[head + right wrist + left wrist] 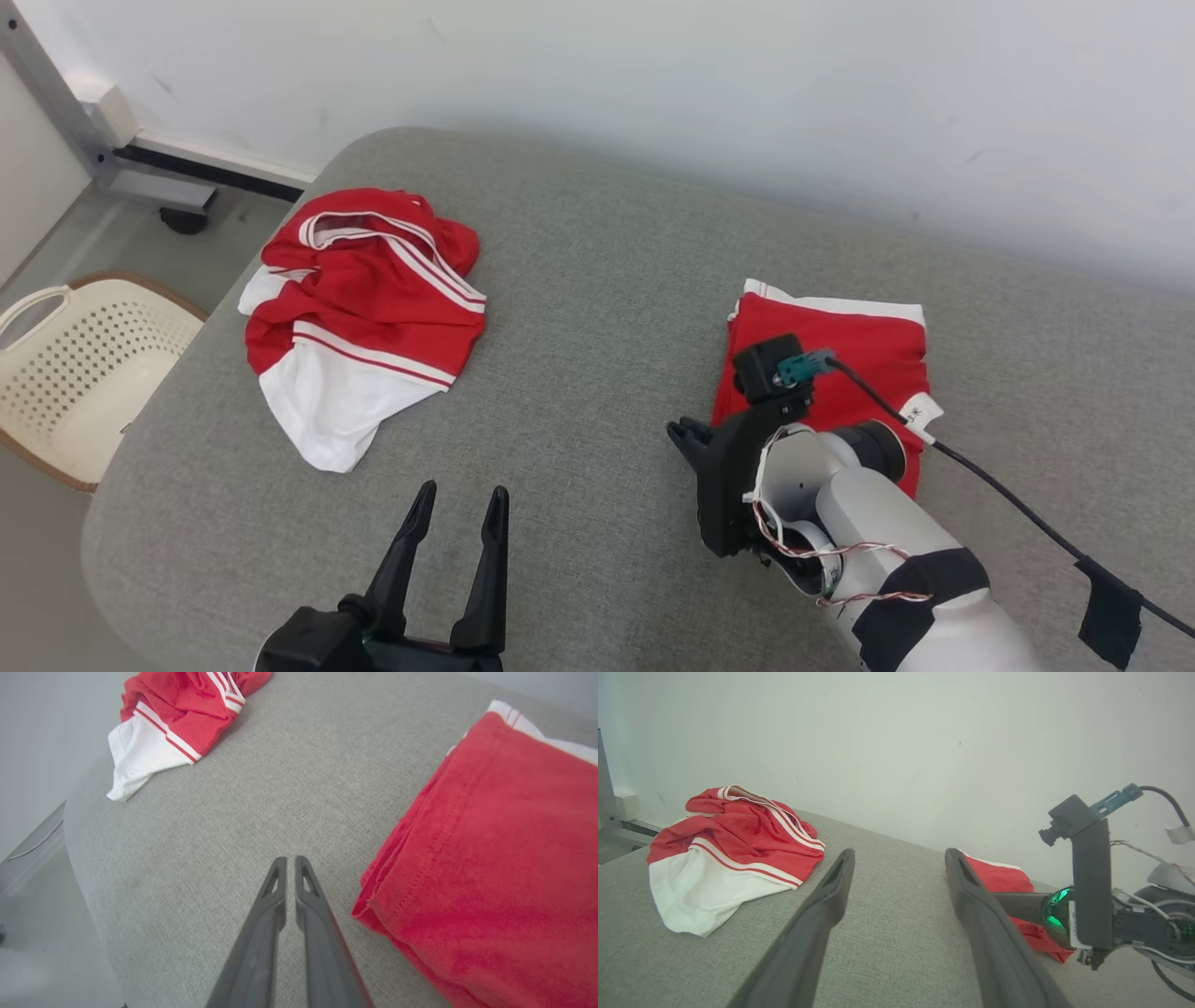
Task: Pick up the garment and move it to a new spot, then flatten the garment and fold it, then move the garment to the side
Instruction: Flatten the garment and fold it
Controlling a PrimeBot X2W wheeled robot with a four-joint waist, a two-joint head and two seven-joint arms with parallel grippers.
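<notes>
Done so far: by the look of it, one folded garment [845, 341] lay finished at about three o'clock on the grey cushion [597, 280], a neat red block with a white edge toward the wall.
Left to do: the crumpled garment [364, 308] looked untouched, so picking it up, moving it, flattening, folding and setting it aside all seemed to remain for that piece.
Crumpled garment: it sat bunched at about ten o'clock on the cushion, red with white stripes and a white panel, well apart from the folded one.
Right pincer [290, 859]: its fingers were drawn almost together, only a thin slit showing between them, with nothing in that slit. It hovered over bare cushion just beside the folded garment's nine o'clock edge, apart from the cloth.
Left pincer [464, 490]: it was spread wide and held nothing, at about six o'clock in the head view, its fingers pointing toward twelve.
Count of garments: two, one folded and one crumpled.
Count of pincers: two.
Count of other things: one pale basket [84, 373] on the floor at nine o'clock, and one black cable [1008, 499] trailing off toward four o'clock.
</notes>
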